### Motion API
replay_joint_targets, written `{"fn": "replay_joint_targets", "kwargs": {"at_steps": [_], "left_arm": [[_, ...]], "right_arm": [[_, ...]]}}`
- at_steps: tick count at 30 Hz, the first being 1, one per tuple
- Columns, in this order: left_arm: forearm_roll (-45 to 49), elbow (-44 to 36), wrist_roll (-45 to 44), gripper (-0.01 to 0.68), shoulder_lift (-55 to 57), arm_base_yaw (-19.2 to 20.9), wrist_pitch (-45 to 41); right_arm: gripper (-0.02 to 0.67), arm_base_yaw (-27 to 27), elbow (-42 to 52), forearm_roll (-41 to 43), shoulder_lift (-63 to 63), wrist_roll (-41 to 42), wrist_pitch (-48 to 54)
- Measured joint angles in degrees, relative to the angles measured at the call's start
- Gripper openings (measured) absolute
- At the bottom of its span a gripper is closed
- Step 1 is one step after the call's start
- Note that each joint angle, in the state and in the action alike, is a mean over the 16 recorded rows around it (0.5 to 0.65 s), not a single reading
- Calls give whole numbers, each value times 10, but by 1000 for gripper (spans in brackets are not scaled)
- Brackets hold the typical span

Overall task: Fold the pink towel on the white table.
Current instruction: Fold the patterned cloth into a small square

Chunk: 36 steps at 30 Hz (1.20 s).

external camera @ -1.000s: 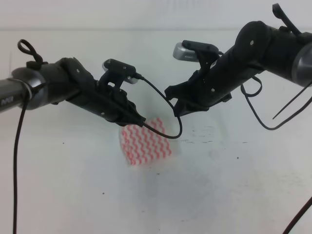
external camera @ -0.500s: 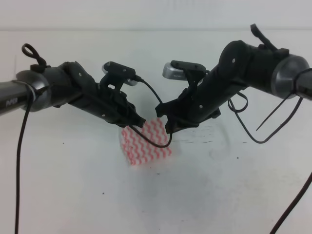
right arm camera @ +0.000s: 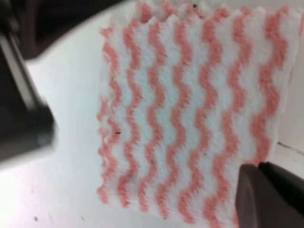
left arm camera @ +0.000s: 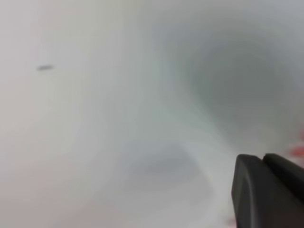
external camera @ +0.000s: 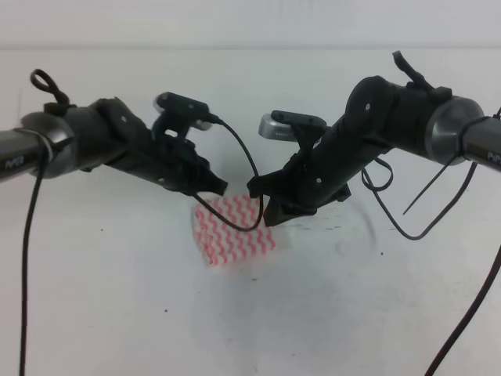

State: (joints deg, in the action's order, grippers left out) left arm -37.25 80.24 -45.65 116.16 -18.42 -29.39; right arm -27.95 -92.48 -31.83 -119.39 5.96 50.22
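Pink towel (external camera: 233, 231) flat on white worktop (external camera: 352, 313), near centre, between both arms. Left hand (external camera: 218, 188) low over towel's far-left corner; right hand (external camera: 266, 210) low over far-right edge. Can't tell jaw opening or grip on either: fingertips hidden from above, two dark fingers only partly showing in right wrist view, left wrist view blurred

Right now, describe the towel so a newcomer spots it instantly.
Look at the white table; near its middle, below where the two black arms converge, lies the pink towel. It is a small flat cloth with pink-red and white wavy stripes, the only coloured patterned thing there.
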Motion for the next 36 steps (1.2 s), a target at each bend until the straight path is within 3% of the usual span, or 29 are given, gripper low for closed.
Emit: {"fn": "replay_joint_targets", "kwargs": {"at_steps": [11, 25, 36], "left_arm": [[-22, 0, 14, 0, -34, 21, -75], [-50, 0, -53, 0, -36, -67, -149], [-36, 0, -53, 0, 8, -86, -151]], "right_arm": [[-2, 23, -2, 30, 12, -22, -32], [-2, 88, -2, 54, 64, -45, -54], [-2, 92, -2, 55, 70, -44, -51]]}}
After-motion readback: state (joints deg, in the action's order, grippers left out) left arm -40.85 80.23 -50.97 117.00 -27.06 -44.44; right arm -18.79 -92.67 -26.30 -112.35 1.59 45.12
